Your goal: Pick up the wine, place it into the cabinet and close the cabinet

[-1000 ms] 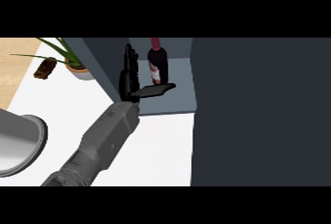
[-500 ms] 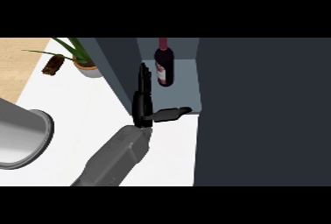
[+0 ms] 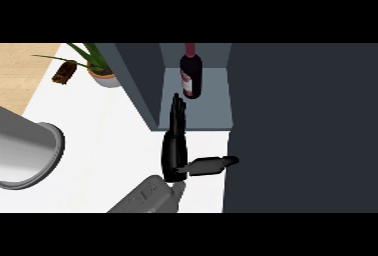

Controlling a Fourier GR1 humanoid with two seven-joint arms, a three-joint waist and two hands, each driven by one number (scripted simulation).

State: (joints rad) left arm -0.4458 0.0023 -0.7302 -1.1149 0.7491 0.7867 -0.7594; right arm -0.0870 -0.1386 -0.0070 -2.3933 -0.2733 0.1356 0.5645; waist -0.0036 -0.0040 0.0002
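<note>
In the head view you have only 1 hand to work with: a black hand (image 3: 176, 150) coming up from the lower edge on a grey forearm (image 3: 144, 199). Which arm it belongs to you cannot tell from this view, though I take it for the left; the other hand is out of sight. Its fingers (image 3: 177, 112) are straight and pressed together, pointing up the view toward the cabinet (image 3: 148, 85), with the thumb (image 3: 214, 165) stuck out sideways toward the dark door (image 3: 303, 130); it holds nothing. The wine bottle (image 3: 190, 75) already stands inside the cabinet on the grey shelf (image 3: 210, 107), neck toward the top of the view, its long axis roughly in line with your fingers and just beyond their tips, not touching. So the placing looks done, and what remains is the closing: the door lies to the thumb side, close beside the hand. Off to the left, well apart, sit a potted plant (image 3: 100, 70), a small brown object (image 3: 65, 72) and a grey metal pot (image 3: 29, 155), whose inside is hidden.
</note>
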